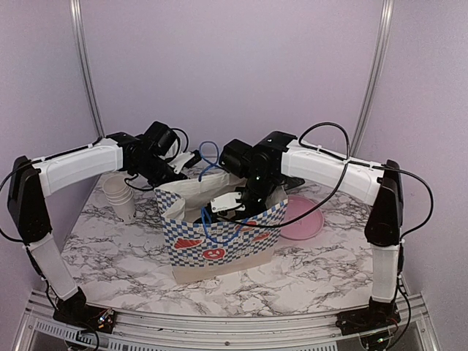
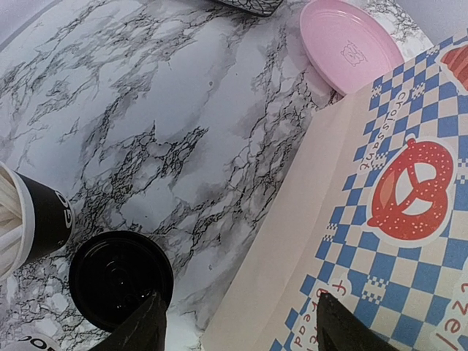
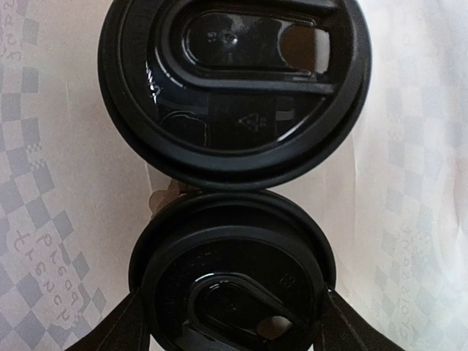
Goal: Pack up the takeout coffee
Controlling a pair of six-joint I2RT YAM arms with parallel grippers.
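A white marble-patterned tabletop with grey veins (image 1: 124, 256) lies in soft, even light. Behind the table stand plain pale lilac walls (image 1: 234, 66). Two straight silver metal poles (image 1: 85, 73) rise near its far corners. A silver aluminium frame rail (image 1: 219, 322) runs along its near edge.

The bag (image 1: 183, 257) is blue-and-white checked with red pretzel prints, on a white counter (image 1: 117, 256) veined grey-black. The plate (image 2: 347, 44) is pink; the takeout coffee (image 3: 234, 88) lids are black.
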